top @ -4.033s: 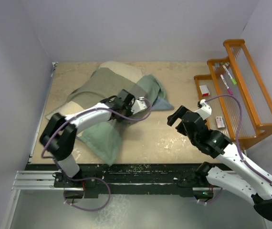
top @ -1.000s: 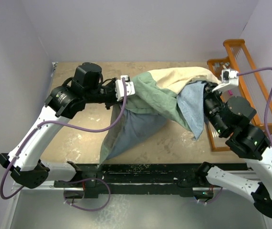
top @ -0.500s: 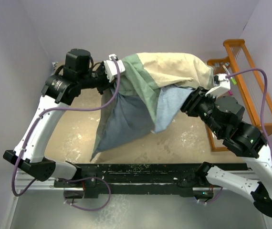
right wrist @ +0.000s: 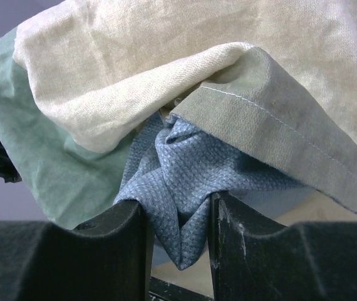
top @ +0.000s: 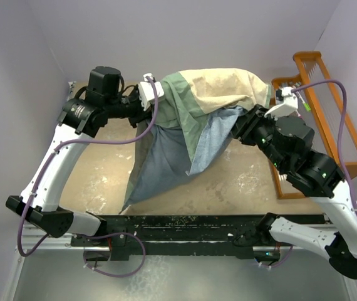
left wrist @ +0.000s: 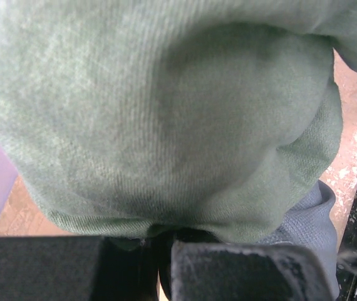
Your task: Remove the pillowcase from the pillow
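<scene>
The pillowcase (top: 191, 119) hangs in the air between both arms, above the table, with its cream and green panels on top and its blue-grey inside drooping toward the near left. My left gripper (top: 150, 91) is shut on its green corner (left wrist: 166, 113), which is pinched at the fingertips (left wrist: 160, 263). My right gripper (top: 244, 125) stands open at the cloth's right end. A loose blue fold (right wrist: 178, 188) lies between its parted fingers (right wrist: 178, 232), under the cream panel (right wrist: 166, 81). The pillow is hidden or out of view.
An orange wooden rack (top: 319, 113) with pens and small items stands along the right edge, close behind my right arm. The tan table top (top: 241, 182) shows below the hanging cloth. Lilac walls close in the back and sides.
My right gripper's jaws have narrowed, and the blue fold now rests between them. The left arm has raised its corner almost straight up.
</scene>
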Action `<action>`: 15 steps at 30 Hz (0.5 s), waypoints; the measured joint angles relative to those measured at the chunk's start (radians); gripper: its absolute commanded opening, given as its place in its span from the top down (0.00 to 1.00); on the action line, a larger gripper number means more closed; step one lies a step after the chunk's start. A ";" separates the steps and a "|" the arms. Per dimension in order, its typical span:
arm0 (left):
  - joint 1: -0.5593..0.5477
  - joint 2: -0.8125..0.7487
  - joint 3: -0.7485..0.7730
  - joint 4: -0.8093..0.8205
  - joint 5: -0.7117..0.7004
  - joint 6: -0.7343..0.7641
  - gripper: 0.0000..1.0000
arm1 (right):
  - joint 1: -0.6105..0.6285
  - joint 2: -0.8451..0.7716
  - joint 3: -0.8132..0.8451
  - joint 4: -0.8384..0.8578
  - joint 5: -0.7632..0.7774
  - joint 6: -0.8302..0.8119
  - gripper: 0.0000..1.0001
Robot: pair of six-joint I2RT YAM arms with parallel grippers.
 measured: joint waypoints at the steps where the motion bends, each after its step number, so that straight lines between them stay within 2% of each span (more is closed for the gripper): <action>1: 0.000 -0.002 -0.007 0.000 0.002 0.000 1.00 | 0.000 0.004 0.000 0.003 0.000 0.000 0.63; 6: 0.000 -0.005 -0.027 -0.002 0.005 0.001 1.00 | 0.000 0.020 0.004 -0.011 0.002 -0.003 0.56; 7: 0.000 -0.005 -0.028 -0.002 0.005 0.001 1.00 | 0.000 0.019 0.008 -0.021 0.005 -0.002 0.60; 12: 0.000 -0.006 -0.028 -0.008 0.013 0.002 1.00 | 0.000 -0.019 0.018 -0.093 0.076 -0.002 0.97; 13: 0.000 -0.007 -0.028 -0.012 0.019 0.002 1.00 | 0.000 -0.029 0.018 -0.101 0.087 -0.008 1.00; 15: 0.000 -0.007 -0.028 -0.022 0.037 0.002 1.00 | 0.000 -0.035 0.024 -0.116 0.109 -0.016 1.00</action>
